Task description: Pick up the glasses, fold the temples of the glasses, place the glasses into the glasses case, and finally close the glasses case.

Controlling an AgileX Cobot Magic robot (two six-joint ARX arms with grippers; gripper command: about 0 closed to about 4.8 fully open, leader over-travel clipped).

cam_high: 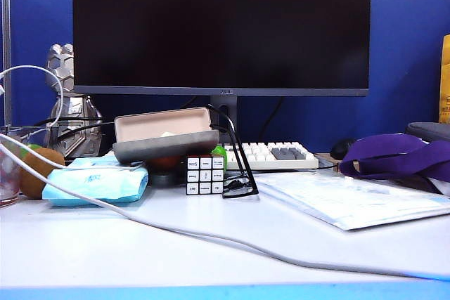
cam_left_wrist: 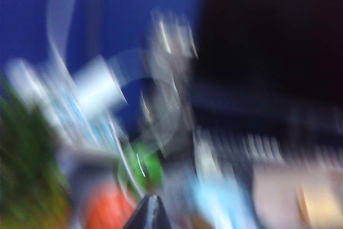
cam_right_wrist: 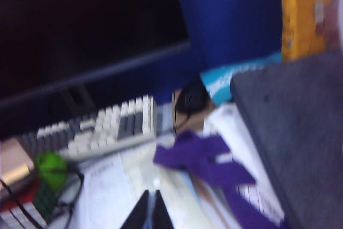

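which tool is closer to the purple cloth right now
Right. The right tool, shut, hovers just short of the purple cloth, which lies ahead of its tips. The left tool, also shut, is short of the far-left clutter by the green ball.

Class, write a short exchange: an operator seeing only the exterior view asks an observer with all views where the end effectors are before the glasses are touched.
Operator: Neither arm shows here. What about the right one?
Observer: The right end effector is shut, empty, short of the papers beside the purple cloth.
Operator: And the left?
Observer: The left end effector is shut too; its view is badly blurred, with a small green ball just ahead.
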